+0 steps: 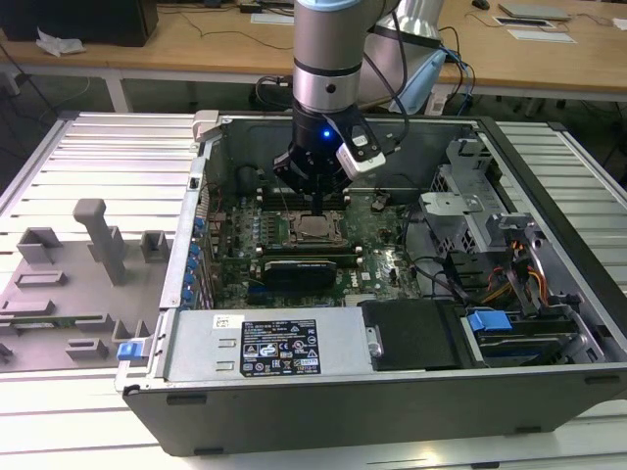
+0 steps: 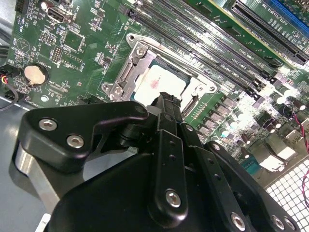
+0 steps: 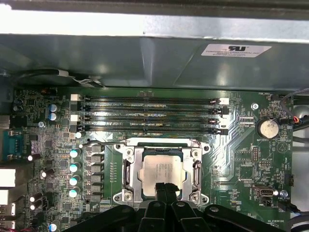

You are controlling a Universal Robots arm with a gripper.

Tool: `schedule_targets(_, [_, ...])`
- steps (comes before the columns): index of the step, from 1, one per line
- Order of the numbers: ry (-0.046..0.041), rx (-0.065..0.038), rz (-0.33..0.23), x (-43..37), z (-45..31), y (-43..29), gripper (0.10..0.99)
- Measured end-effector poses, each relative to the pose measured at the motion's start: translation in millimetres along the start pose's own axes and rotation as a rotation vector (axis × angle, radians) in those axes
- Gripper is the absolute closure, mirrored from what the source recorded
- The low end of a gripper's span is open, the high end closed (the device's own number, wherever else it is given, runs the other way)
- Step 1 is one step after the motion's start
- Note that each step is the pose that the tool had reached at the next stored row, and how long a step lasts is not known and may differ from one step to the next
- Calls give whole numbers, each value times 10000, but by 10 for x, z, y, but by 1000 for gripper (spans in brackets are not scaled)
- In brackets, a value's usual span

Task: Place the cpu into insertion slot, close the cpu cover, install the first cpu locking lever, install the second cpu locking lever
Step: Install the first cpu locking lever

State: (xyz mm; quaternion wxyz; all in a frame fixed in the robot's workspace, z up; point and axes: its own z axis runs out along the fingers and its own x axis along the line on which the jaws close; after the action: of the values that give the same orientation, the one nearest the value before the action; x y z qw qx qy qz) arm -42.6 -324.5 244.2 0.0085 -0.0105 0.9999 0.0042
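- Hovering at the edge of the cpu (image 3: 161,169), your gripper (image 3: 166,187) has its fingers pressed together with nothing between them, probably to push rather than grasp.
- The cpu lies flat in the insertion slot (image 3: 121,195), and the cpu cover (image 3: 128,155) frames it.
- Beyond, the memory slots (image 3: 149,116) run alongside.

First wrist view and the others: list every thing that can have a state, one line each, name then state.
cpu: seated in the insertion slot.
cpu cover: down, framing the cpu.
claw: shut, tips at the cpu's edge; contact cannot be told.
memory slots: appear empty.
computer case: lying open, its inside exposed.
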Motion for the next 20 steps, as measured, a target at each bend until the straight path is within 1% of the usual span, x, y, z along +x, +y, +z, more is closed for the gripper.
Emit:
schedule_targets(6, [0, 1, 0, 0, -1, 0, 980])
schedule_targets(7, [3, 6, 0, 0, -8, -1, 980])
schedule_targets(9, [0, 1, 0, -1, -58, 0, 980])
schedule_targets(16, [0, 0, 0, -1, -67, 0, 980])
schedule_targets(19, [0, 1, -1, 19, -68, 1, 980])
schedule_targets(20, [-1, 1, 0, 40, -68, 1, 980])
